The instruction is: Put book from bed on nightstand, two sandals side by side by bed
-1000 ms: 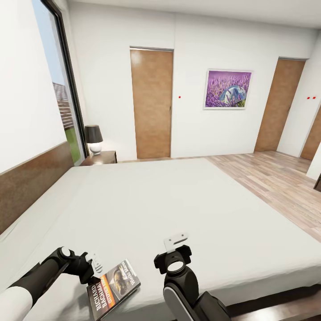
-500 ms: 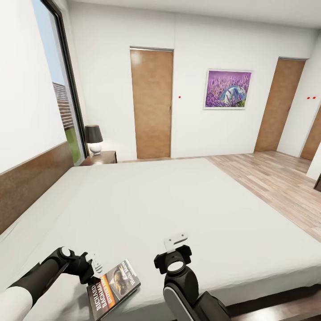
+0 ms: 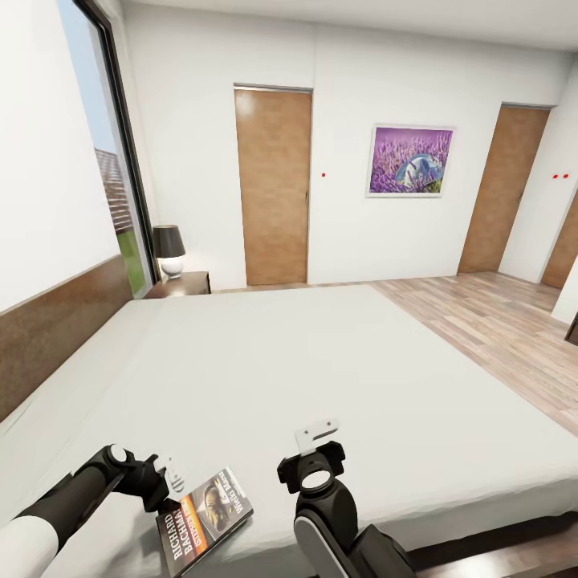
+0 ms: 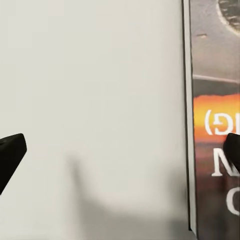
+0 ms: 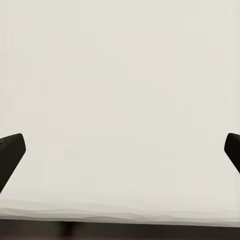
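At the bed's [image 3: 321, 369] near edge the left gripper [image 3: 171, 479], jaws wide and empty, hovers just beside the book [image 3: 205, 516], so lining up over it comes next, while the right gripper [image 3: 315, 434] idles open.

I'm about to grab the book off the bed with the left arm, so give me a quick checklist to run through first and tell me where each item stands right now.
1. Book lying flat on the bed, near its front edge: ok.
2. Left gripper open: ok, fingertips wide apart in the left wrist view.
3. Left gripper lined up on the book: not ok, one fingertip is over the cover, the other over bare mattress.
4. Right gripper out of the way: ok, open over bare mattress beside the book.
5. Nightstand spotted: ok, at the far corner of the bed, with a lamp on it.
6. Free room on the nightstand top: ok, clear space beside the lamp.
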You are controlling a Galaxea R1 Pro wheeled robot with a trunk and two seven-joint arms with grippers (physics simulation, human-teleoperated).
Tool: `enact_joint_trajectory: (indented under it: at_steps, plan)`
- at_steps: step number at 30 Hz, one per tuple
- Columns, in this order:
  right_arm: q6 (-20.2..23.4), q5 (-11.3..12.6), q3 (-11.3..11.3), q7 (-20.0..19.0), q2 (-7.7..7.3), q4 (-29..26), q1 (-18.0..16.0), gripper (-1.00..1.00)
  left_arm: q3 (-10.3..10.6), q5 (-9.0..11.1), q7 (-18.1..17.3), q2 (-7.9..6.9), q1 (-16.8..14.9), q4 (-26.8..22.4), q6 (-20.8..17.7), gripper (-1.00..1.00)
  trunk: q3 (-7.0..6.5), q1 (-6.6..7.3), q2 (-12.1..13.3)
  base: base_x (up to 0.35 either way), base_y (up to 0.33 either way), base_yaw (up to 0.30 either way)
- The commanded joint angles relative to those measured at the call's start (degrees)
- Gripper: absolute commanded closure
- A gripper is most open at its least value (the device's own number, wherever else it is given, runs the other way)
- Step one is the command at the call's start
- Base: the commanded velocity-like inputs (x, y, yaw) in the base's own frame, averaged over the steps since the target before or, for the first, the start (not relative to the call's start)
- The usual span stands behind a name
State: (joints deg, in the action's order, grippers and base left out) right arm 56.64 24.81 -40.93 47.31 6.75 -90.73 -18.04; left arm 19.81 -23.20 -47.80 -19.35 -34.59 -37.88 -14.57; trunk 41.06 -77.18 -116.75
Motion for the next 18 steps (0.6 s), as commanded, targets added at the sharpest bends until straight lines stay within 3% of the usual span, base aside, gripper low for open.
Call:
enact_joint_trajectory:
  at_steps: [1,18]
  plan:
    - [0.2,0.5,-0.1,0.6,-0.01,0.0,-0.1,-1.0,0.3,-0.1,-0.6,-0.04,0.1,0.7,-0.6,-1.0,0.08,0.0,0.0,0.0,0.0,0.0]
    - [0.2,0.6,-0.1,0.6,0.0,0.0,-0.1,-1.0,0.5,-0.6,-2.1,-0.2,0.0,0.8,0.4,-1.0,0.08,0.0,0.0,0.0,0.0,0.0]
